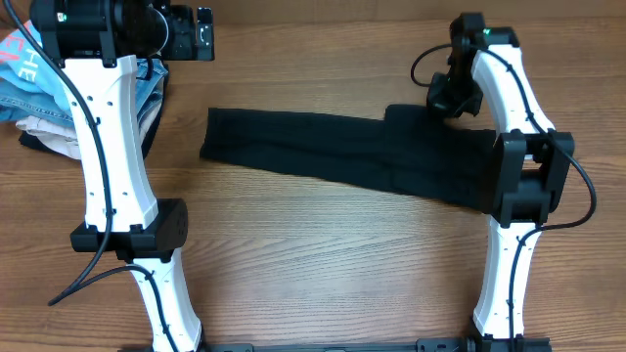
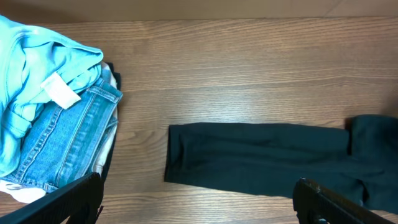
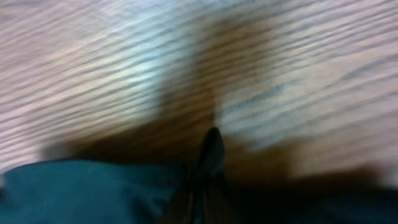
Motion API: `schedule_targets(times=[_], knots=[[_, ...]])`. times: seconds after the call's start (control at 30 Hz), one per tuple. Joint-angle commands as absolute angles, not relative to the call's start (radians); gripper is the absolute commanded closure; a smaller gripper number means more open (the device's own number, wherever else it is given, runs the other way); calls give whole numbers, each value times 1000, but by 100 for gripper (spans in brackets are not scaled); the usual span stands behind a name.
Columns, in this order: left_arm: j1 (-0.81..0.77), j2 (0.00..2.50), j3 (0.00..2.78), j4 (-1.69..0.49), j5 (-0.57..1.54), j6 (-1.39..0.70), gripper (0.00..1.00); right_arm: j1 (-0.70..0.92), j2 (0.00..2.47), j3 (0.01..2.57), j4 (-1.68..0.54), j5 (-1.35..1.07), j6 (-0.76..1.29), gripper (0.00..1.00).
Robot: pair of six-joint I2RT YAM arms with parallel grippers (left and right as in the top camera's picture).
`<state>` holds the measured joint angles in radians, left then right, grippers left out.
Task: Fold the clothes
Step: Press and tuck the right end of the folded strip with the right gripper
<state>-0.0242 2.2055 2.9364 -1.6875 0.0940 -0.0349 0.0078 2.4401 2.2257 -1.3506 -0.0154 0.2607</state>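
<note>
The black clothes [image 1: 342, 156] lie as a long, soft folded strip across the wood-grain tabletop [image 1: 323, 264], with bare wood all along its near edge. The right gripper [image 3: 210, 152] has its jaws closed at the strip's right end, but blur hides any pinch. The left gripper [image 2: 199, 193] has its jaws spread wide, holding nothing

The clothes [image 1: 323, 152] are plain black, though in the blurry right wrist view they look maybe dark green. The table [image 1: 313, 264] is brown wood with thin dark lines. The jeans [image 2: 62, 143] are blue. The T-shirt [image 2: 31, 56] is light blue with a white tag [image 2: 60, 91].
</note>
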Motion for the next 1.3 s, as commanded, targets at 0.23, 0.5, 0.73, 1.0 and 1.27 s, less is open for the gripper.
schedule_targets(times=[0.23,0.5,0.73,1.0,1.27], knots=[[-20,2204,2934,-1689,94,-25,0,12,2373,2410,-1679,-114,186,96],[-20,2204,2934,-1689,97,-22,0,13,2171,2325,-1694,-137,179,96],[-20,2204,2934,-1689,97,1,0,27,2171,2011,-1623,-150,174,96],[-20,2204,2934,-1689,97,1,0,-6,2171,1804,-1351,-120,175,96],[-20,2204,2897,-1689,94,1,0,-29,2171,1800,-1226,-121,175,69]])
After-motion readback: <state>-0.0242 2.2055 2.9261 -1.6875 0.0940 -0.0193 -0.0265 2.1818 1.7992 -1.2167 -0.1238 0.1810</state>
